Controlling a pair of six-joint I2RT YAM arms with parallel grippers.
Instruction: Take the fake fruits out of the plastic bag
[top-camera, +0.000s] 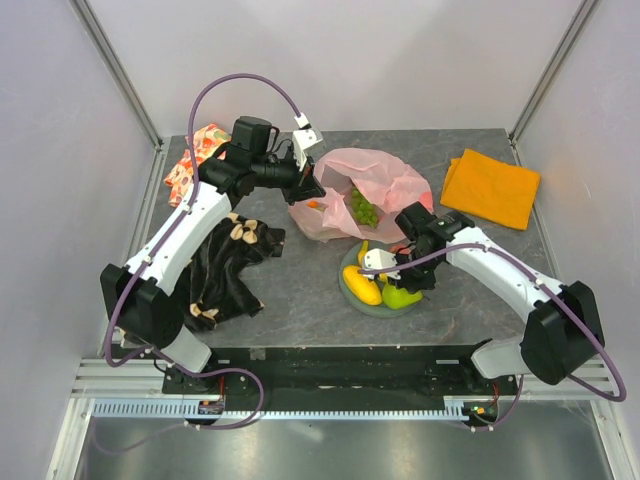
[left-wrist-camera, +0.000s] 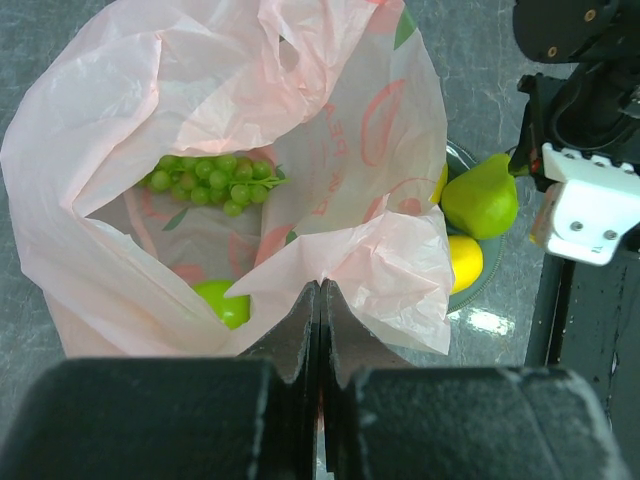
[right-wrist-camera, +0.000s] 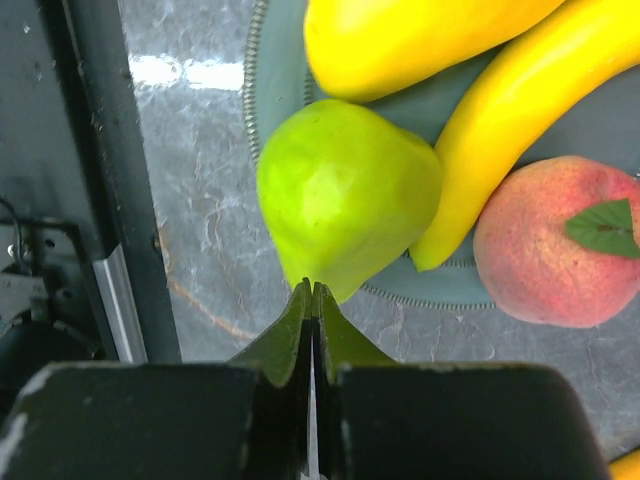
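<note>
Left claw (left-wrist-camera: 320, 292): clamped on plastic bag (left-wrist-camera: 200, 80) rim
Right claw (right-wrist-camera: 312, 290): together, at pear (right-wrist-camera: 345, 195) tip
Inside bag: one grape bunch (left-wrist-camera: 210, 178), one apple (left-wrist-camera: 225, 300)
Plate (right-wrist-camera: 610, 115): four fruits

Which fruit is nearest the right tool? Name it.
The green pear: its narrow end meets the right tool's shut tips. The banana, mango and peach lie farther off on the plate.

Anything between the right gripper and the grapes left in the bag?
Only the plastic bag wall on the plate side, where the right gripper is shut at the pear. The left gripper holds the rim, and the grapes lie uncovered from above.
</note>
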